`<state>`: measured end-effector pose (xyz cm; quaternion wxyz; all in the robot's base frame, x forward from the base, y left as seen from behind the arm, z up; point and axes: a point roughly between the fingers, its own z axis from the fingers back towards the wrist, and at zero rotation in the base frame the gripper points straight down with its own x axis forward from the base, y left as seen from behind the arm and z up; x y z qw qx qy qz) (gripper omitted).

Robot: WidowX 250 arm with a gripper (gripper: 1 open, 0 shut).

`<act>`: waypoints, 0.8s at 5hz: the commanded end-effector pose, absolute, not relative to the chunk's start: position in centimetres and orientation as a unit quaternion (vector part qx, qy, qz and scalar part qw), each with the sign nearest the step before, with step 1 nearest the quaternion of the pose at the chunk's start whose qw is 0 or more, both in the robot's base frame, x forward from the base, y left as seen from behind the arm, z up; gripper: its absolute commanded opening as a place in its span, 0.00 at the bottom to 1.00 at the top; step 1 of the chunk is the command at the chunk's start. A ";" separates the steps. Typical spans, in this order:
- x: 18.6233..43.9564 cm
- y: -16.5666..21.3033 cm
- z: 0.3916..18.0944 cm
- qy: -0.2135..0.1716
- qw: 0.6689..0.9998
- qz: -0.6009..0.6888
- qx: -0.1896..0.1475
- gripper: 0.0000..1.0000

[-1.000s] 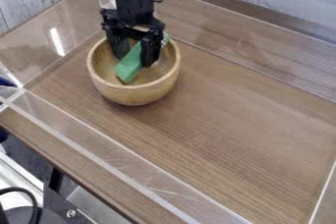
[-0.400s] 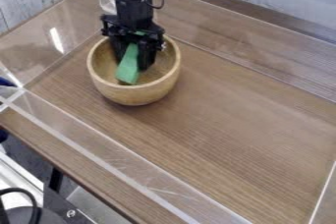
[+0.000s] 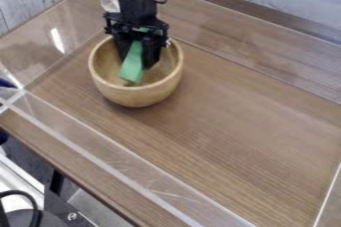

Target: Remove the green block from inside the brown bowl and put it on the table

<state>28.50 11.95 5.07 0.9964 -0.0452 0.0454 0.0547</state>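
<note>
The green block (image 3: 134, 65) leans inside the brown bowl (image 3: 135, 90), its upper end up between my fingers. My black gripper (image 3: 138, 44) points straight down into the bowl from above, and its two fingers have closed against the sides of the block's top end. The block's lower end still reaches down toward the bowl's floor. The bowl stands on the left part of the wood-grain table (image 3: 240, 131).
Low clear acrylic walls (image 3: 80, 161) run along the table's edges, close to the bowl on the left and behind it. A wide stretch of bare tabletop lies to the right of the bowl and in front of it.
The fingers, spread wide a second ago, have closed onto the block's upper end. The block now stands a little steeper in the bowl. The hand has stayed in place.
</note>
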 end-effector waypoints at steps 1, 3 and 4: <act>29.7 12.5 8.0 0.001 0.998 0.057 -0.033 0.00; 29.8 12.2 9.3 -0.011 0.998 0.057 -0.035 0.00; 29.8 11.4 11.4 -0.033 0.998 0.049 -0.036 0.00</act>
